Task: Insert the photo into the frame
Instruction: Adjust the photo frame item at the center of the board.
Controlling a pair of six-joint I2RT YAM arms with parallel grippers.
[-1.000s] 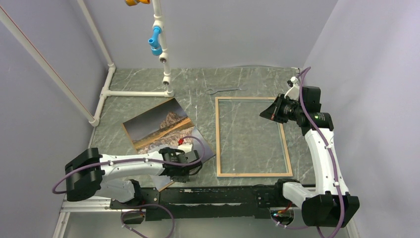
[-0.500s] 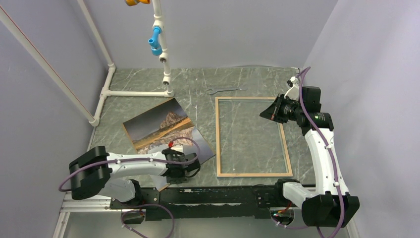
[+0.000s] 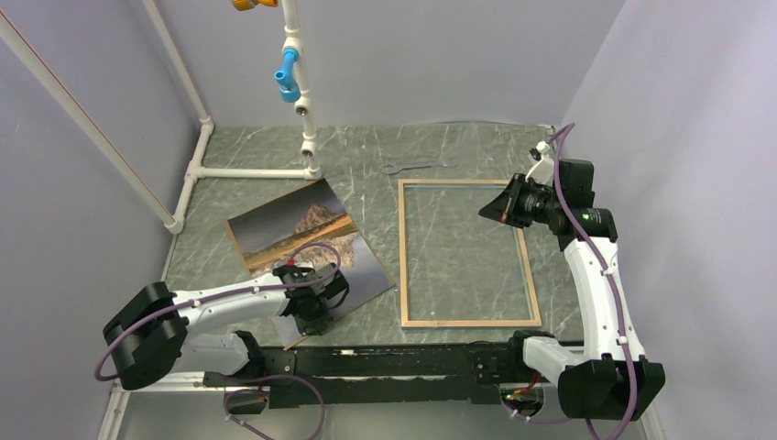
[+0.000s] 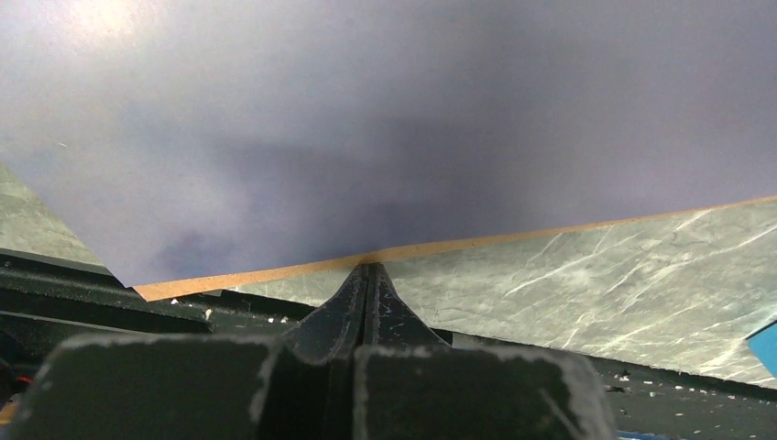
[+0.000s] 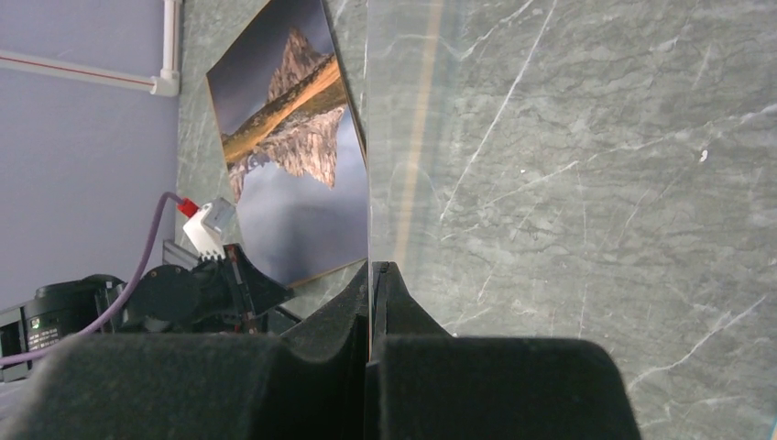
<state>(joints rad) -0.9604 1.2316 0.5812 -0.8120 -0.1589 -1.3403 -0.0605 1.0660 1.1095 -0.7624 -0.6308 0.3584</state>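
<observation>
Since a second ago, the left gripper point(image 4: 367, 268) is moved toward 9 o'clock, shut at the near edge of the photo point(image 3: 293, 225), which is slightly shifted. The photo's corner is kept just beside the frame point(image 3: 467, 322), at its 9 o'clock. The right gripper point(image 5: 370, 266) is clamped on the clear sheet point(image 5: 550, 137).

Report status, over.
Left gripper shut, tips at edge of photo. Right gripper shut on clear sheet at frame. Photo outside frame; sheet in the way.

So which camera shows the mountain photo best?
The top external view: the whole photo lies flat, its near-left part covered by the left arm. The right wrist view shows most of it, slanted. The left wrist view shows just a blurry grey patch.
</observation>
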